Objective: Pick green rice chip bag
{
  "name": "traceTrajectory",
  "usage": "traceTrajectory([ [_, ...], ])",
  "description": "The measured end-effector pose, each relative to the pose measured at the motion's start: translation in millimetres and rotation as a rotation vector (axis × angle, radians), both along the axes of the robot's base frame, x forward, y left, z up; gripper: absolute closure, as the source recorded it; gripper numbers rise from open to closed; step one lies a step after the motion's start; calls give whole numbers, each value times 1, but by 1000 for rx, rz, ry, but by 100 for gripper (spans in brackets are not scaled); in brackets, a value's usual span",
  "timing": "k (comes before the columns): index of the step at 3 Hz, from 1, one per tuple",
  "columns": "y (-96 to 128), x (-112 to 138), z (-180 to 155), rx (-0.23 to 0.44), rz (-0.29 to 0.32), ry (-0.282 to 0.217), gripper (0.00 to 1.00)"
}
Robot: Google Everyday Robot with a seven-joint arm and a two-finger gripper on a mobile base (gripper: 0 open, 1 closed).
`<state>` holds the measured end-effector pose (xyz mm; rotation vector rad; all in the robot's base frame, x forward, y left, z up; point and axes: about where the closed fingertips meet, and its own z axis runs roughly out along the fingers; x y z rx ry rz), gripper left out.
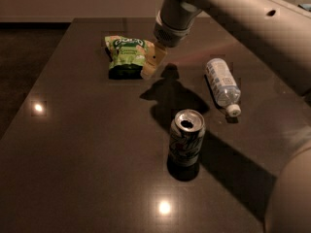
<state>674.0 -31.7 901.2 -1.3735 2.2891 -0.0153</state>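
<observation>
A dark, glossy bench (73, 144) filled the camera view, with the green rice chip bag (125, 56) lying near its far edge. The pincer (151, 64) hung at the bag's right edge; it was spread wide open. This looked like the approach step. The next move called for centring over the pouch and lowering. A soda can (187, 139) and a water bottle (222, 84) sat well apart from the bag.

The dark table (87, 144) carries a green rice chip bag (125, 56), soda can (186, 139), lying water bottle (222, 84); tool (151, 63) beside bag.
</observation>
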Motion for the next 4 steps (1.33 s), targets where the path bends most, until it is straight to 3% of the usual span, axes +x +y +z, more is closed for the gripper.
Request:
traceTrajectory([
  [2, 51, 32, -34, -46, 115, 6, 0],
  [3, 69, 38, -40, -43, 143, 10, 14],
  [4, 78, 42, -43, -37, 158, 20, 34],
])
